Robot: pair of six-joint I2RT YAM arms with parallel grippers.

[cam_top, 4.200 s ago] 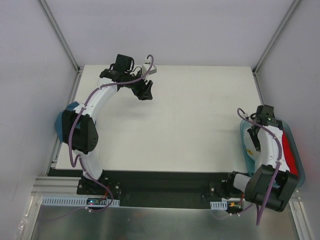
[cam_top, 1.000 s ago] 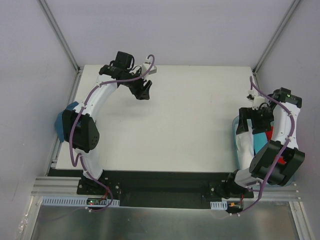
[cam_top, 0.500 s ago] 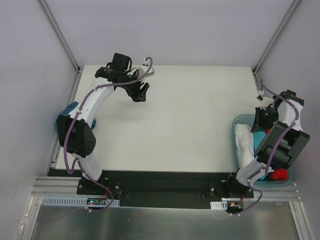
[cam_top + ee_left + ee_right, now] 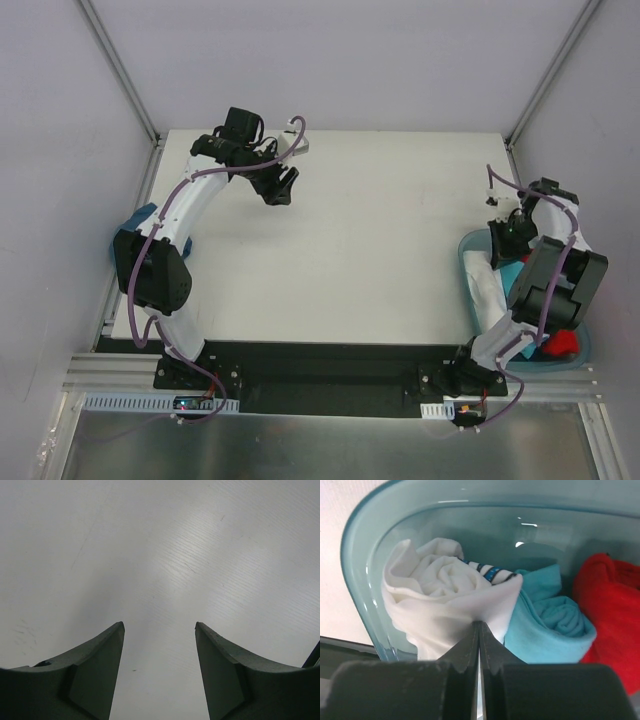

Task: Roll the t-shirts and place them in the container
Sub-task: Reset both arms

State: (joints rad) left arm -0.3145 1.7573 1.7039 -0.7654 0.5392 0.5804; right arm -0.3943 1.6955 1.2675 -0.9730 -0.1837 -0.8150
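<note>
White table (image 4: pixel 400 250) inside a grey-walled enclosure, arms bolted at near edge. Teal see-thru tub (image 4: pixel 365 545) sits at table's right edge, partly over the side.

Tub holds 3 shirts, bunched side by side. In the R wrist view the white t-shirt (image 4: pixel 440 585) is on the left against the tub wall, loosely rolled, w/ a bit of blue print showing at its top fold. Teal t-shirt (image 4: pixel 550 620) is just beside it, touching, in the middle. Red t-shirt (image 4: pixel 610 595) is on the right, touching the teal one.

Right gripper (image 4: pixel 479 625) is down in the tub, fingers pressed fully together, tips nipped on a lower corner of the white t-shirt; cloth draws to a point right at the tips. Teal t-shirt lies just to the right of the fingers, not gripped.

Left gripper (image 4: pixel 159 626) is well apart from all that, over the table's far-left area. Jaws spread wide, nothing btwn them, only bare tabletop below.
</note>
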